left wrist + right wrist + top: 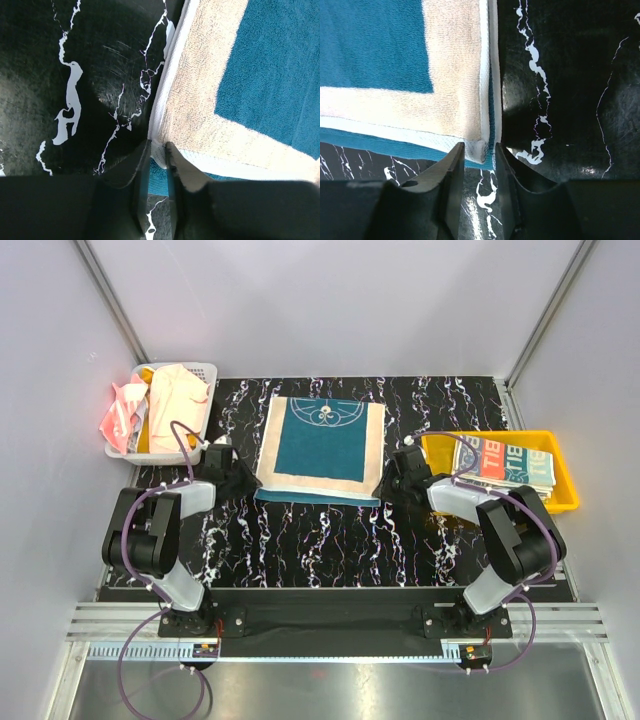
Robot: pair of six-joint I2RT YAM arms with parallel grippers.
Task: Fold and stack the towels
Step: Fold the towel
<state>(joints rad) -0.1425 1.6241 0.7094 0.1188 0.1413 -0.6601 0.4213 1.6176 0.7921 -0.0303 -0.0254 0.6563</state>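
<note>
A teal-and-cream towel (320,445) lies folded flat on the black marbled table, its near edge toward the arms. My left gripper (252,480) is at the towel's near left corner. In the left wrist view that white-hemmed corner (159,152) is pinched between the narrow jaws of the left gripper (158,150). My right gripper (385,483) is at the near right corner. In the right wrist view the right gripper (479,150) stands open around that corner (482,148), with a small gap on the right side. Both grippers are low at the table surface.
A white mesh basket (205,370) at the back left holds pale peach (175,400) and coral pink (120,410) towels. A yellow tray (565,475) at the right holds folded patterned towels (505,462). White walls stand close on three sides.
</note>
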